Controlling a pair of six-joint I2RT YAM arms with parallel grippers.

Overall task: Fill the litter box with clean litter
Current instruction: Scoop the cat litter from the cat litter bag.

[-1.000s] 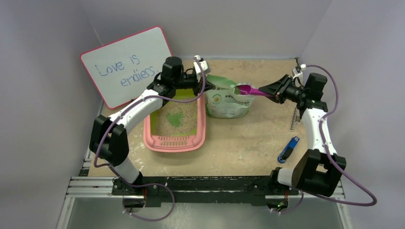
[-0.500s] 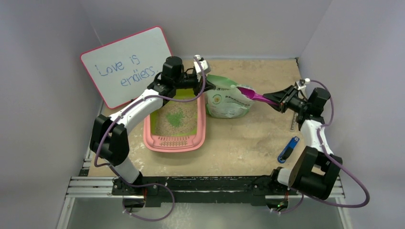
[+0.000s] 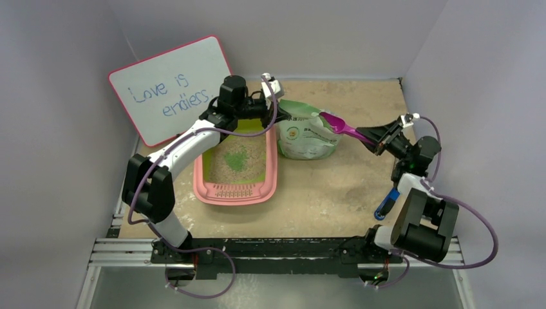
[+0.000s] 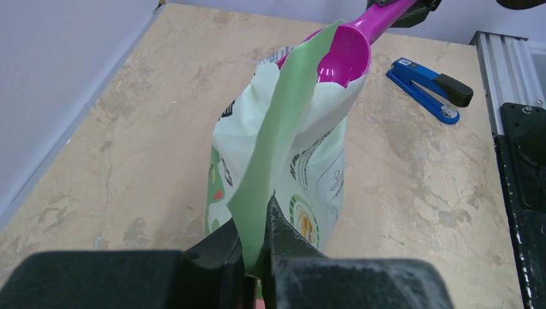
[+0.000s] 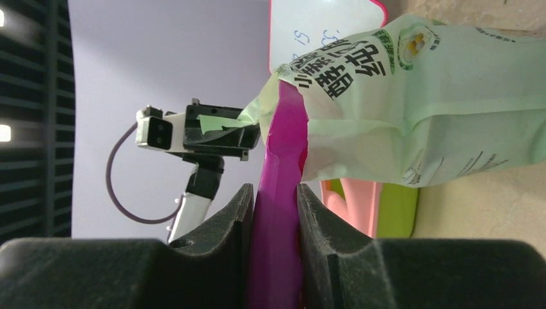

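Note:
The pink litter box (image 3: 235,191) holds beige granules with a small patch of green clean litter (image 3: 235,159) in the middle. To its right stands a pale green bag (image 3: 306,135). My left gripper (image 3: 278,109) is shut on the bag's top flap (image 4: 283,129) and holds it up. My right gripper (image 3: 375,138) is shut on the handle of a magenta scoop (image 3: 341,127). The scoop's bowl (image 4: 344,55) sits at the bag's mouth and looks empty. In the right wrist view the handle (image 5: 280,154) is clamped between both fingers.
A whiteboard (image 3: 170,87) leans on the back left wall. A blue stapler (image 3: 388,201) lies near the right arm's base, also in the left wrist view (image 4: 428,87). Grey walls close in the table on three sides.
My right wrist has shifted a little toward the near side and turned. The bowl stays at the bag's mouth. The left arm has not moved.

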